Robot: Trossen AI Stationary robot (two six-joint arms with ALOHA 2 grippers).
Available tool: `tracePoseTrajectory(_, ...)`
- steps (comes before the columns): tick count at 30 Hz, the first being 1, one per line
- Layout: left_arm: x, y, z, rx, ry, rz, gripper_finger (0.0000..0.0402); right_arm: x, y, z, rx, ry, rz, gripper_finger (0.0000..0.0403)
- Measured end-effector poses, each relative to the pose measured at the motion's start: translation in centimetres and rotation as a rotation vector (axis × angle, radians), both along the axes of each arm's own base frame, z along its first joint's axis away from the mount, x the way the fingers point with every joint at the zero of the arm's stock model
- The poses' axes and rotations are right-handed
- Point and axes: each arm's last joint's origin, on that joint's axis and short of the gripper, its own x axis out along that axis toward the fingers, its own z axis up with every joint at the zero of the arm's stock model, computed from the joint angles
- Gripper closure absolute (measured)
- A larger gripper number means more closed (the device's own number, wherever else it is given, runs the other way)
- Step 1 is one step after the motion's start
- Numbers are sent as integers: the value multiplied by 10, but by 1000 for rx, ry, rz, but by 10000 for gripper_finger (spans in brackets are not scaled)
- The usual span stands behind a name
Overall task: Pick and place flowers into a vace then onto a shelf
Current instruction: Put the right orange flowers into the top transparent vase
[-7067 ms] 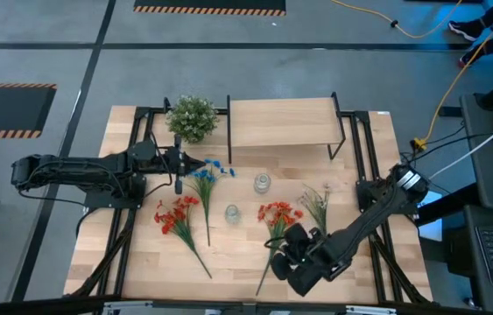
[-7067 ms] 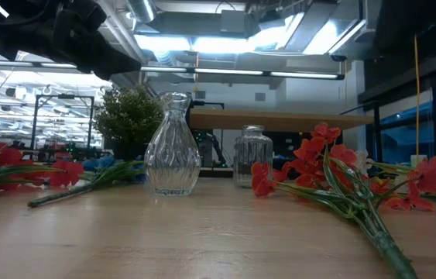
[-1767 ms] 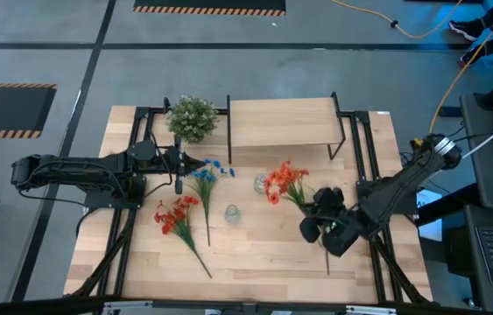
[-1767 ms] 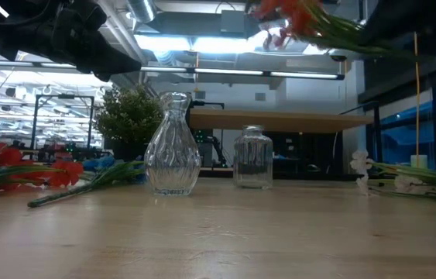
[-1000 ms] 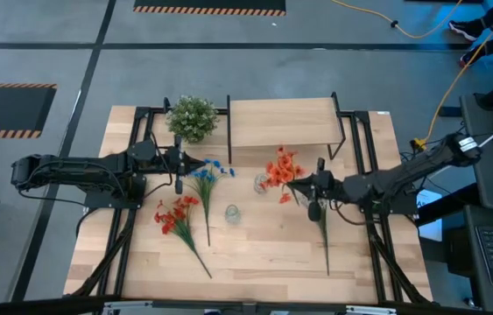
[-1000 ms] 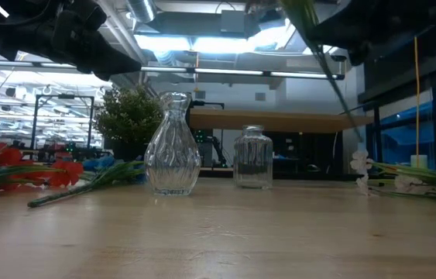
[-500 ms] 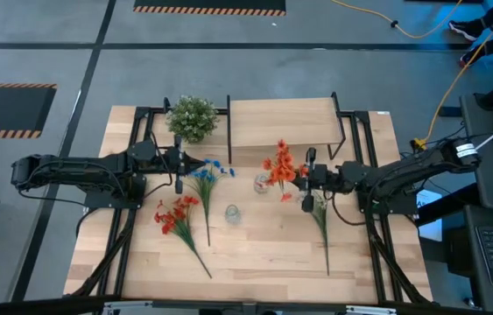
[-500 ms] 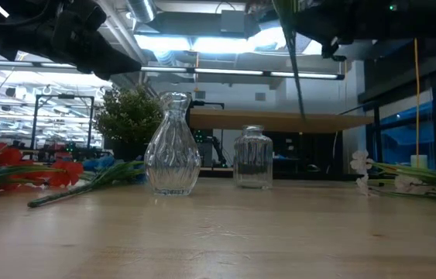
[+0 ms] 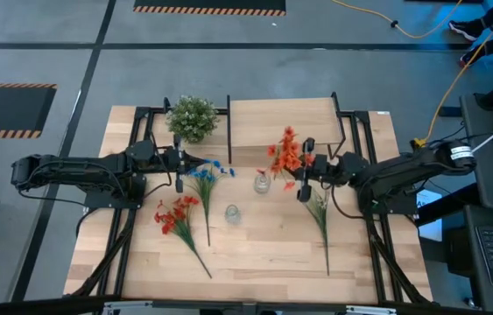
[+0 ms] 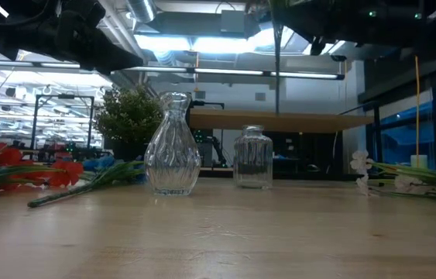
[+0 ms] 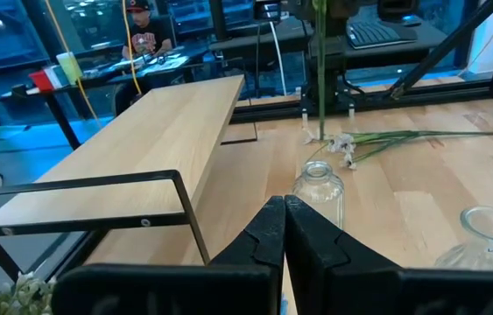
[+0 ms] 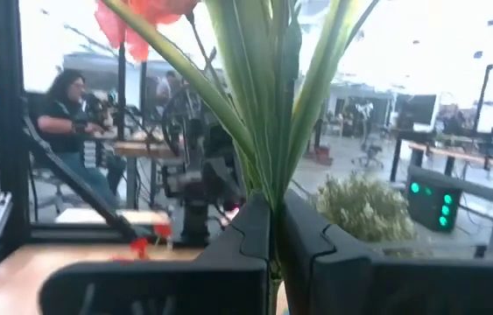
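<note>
My right gripper (image 9: 302, 168) is shut on a red-orange flower spray (image 9: 285, 154). It holds the spray in the air just right of the small glass jar (image 9: 262, 183). The spray's thin stem (image 10: 277, 74) hangs straight down. The flared glass vase (image 9: 232, 213) stands nearer the table's front. A second red-orange spray (image 9: 176, 217), a blue one (image 9: 204, 175) and a pale white-green one (image 9: 320, 214) lie flat on the table. My left gripper (image 9: 180, 162) is shut and hovers beside the blue spray. The shelf (image 9: 281, 122) stands at the far edge. My right gripper pinches the spray's upper stem (image 12: 270, 179) between its two fingers, just below the leaves. The fingers come level from the table's right and lie across the stem. The spray is lifted clear and upright, with the blossoms above the fingers and the lower stem (image 11: 320, 79) hanging free.
A bushy potted plant (image 9: 193, 116) sits at the far edge, left of the shelf. Black metal frames run along both sides of the table. Bare wood lies along the near edge. People sit at desks in the room beyond the table.
My right gripper has moved toward the far edge and a little left, toward the jar. It has turned, and the held spray has swung from a slant to upright. The blossoms now stand nearer the shelf. The stem now hangs vertical in the low view.
</note>
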Motion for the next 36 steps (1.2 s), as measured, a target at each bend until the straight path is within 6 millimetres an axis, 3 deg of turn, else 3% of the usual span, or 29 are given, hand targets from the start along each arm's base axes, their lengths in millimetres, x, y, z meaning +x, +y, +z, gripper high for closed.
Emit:
tracePoseTrajectory(16, 0, 0, -1, -11, 10, 1, 398, 39, -11, -5, -38, 18, 54, 397)
tracePoseTrajectory(36, 0, 0, -1, -11, 11, 1, 398, 44, -8, -19, 47, 110, -10, 397)
